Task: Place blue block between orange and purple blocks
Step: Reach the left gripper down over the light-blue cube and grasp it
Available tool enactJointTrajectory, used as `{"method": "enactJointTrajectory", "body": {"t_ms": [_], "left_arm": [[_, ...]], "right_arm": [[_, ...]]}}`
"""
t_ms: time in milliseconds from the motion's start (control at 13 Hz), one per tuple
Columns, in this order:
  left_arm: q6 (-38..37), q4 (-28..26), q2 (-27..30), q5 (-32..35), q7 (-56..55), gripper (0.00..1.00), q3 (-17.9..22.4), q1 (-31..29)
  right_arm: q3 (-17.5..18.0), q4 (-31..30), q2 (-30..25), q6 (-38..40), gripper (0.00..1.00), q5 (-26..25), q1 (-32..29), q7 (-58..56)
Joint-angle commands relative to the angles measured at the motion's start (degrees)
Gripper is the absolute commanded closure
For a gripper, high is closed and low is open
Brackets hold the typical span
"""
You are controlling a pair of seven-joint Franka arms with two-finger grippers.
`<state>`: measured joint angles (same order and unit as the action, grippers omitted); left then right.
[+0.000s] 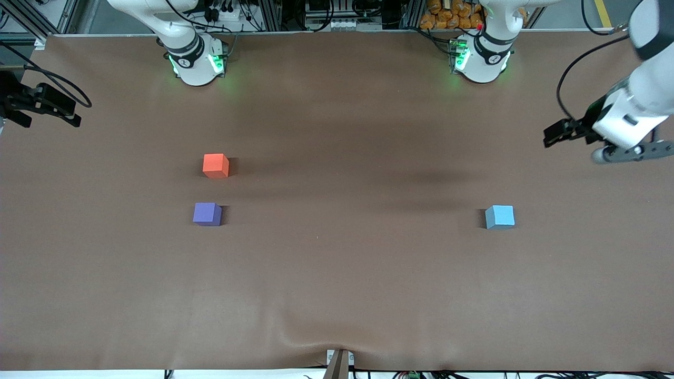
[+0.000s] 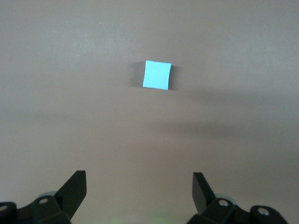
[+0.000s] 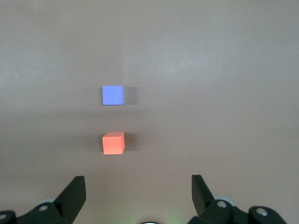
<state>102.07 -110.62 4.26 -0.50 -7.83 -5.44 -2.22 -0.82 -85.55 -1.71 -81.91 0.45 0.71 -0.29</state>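
I've got the blue block (image 1: 499, 217) sitting alone toward the left arm's end of the counter (image 1: 337, 295), bare surface all round it. Orange block (image 1: 216, 165) and purple block (image 1: 207, 214) sit near each other toward the right arm's end (purple nearer the front edge). Left tool (image 2: 139, 189) hangs spread wide over its end edge, gripping nothing; right tool (image 3: 138, 189) likewise over its own end.

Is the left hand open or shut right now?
Open: the left hand shows both fingers spread wide, holding nothing, the blue block lying apart on the table.
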Motion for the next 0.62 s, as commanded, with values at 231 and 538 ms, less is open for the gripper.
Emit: {"method": "enactJointTrajectory", "body": {"t_ms": [231,538], "left_arm": [[18.3,-11.9,-4.8,0.8,1.9,0.00,-0.3,-0.2],[32.8,-16.4,-11.1,1.0,2.5,0.00,-0.3,0.1]], "right_arm": [[0.6,1.2,0.5,1.3,0.00,2.0,-2.1,-0.7],[0.6,1.1,0.5,1.2,0.00,3.6,-3.6,-0.7]]}}
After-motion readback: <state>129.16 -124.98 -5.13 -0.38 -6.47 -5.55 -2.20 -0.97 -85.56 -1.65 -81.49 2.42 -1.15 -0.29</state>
